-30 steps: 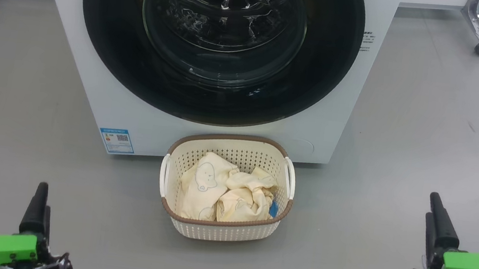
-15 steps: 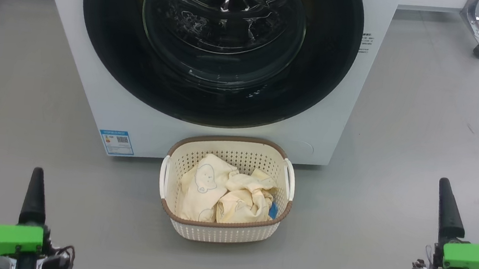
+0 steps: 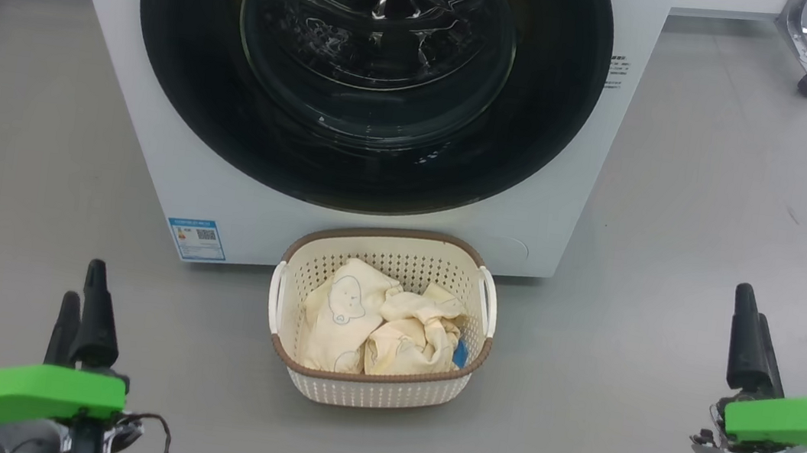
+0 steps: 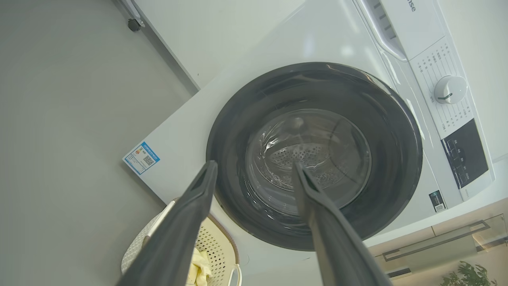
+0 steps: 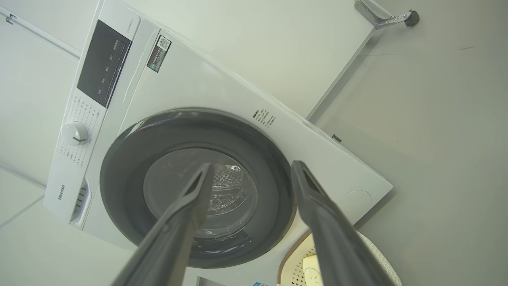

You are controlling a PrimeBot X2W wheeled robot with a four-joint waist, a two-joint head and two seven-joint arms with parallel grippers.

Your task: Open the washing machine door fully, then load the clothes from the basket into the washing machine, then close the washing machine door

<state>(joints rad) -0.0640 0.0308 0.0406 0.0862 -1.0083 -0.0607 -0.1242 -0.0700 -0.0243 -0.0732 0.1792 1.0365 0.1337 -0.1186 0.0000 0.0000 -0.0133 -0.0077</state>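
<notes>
basket [image 3: 374,388] sits just below shut door [image 3: 176,75]; swinging door could clip it. left gripper [image 3: 82,283] and right gripper [image 3: 752,304] hang back, jaws spread, empty.

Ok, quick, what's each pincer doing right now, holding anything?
Left pincer: open, holding nothing.
Right pincer: open, holding nothing.

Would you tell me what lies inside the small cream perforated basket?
Crumpled pale yellow garments, one with a bear outline, and a blue patch; they hide the cream basket's bottom.
</notes>
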